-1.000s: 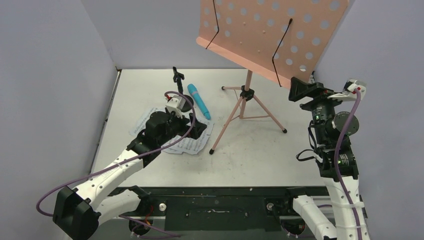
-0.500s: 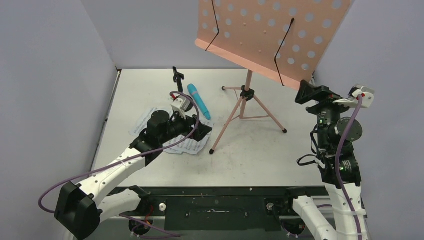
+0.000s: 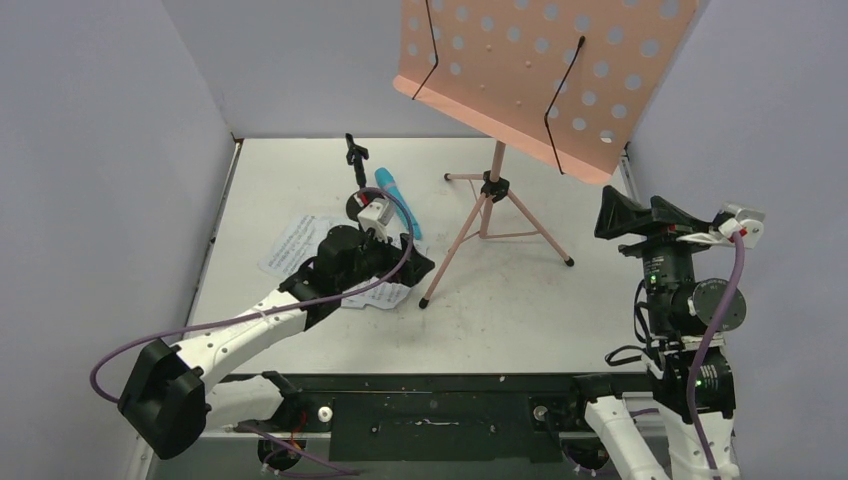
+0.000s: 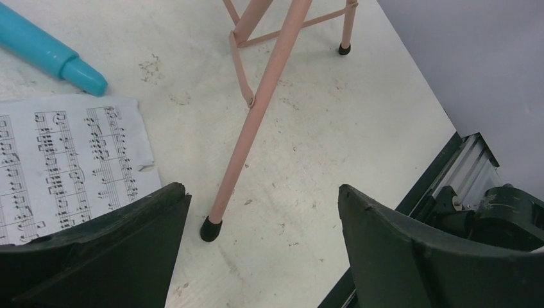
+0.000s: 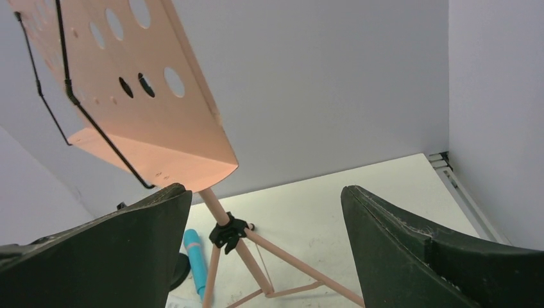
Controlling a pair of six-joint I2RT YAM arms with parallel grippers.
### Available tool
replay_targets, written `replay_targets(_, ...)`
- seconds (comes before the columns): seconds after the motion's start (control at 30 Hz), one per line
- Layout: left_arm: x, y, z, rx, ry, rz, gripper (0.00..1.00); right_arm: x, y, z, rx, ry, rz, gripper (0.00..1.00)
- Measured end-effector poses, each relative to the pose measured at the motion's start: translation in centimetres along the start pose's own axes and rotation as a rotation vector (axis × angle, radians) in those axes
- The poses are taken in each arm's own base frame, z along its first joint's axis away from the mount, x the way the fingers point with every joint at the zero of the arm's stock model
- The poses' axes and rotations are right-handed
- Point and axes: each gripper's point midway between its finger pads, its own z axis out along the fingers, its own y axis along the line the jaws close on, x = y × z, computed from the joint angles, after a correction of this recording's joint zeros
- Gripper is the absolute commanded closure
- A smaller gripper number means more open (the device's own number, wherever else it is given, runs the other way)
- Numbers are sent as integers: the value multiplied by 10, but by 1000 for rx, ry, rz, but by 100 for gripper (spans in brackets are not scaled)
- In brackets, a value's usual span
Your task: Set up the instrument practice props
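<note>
Left gripper [image 3: 412, 262] hovers wide and empty over the pages [image 3: 296, 240] beside the mic [image 3: 390, 183], as I line up a pickup; right gripper [image 3: 622, 213], equally wide, moves frontward by the upright stand [image 3: 530, 70].

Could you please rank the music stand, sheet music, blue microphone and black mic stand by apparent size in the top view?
music stand, nearest the camera
sheet music, partly under the left arm
blue microphone, black mic stand: alike, partly hidden

No words, brands or numbers can be read anywhere. The pages [image 4: 64, 160] bear only printed staves of music notes, without legible titles.
</note>
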Motion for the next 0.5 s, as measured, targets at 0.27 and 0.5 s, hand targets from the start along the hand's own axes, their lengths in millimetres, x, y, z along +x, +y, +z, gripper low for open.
replay_targets(0.27, 31, 6, 38, -14, 91, 2, 20, 33, 3, -32, -75, 89, 3, 10)
replay_targets(0.5, 22, 0, 78, 32, 109, 74, 22, 98, -3, -64, -126, 209, 86, 10)
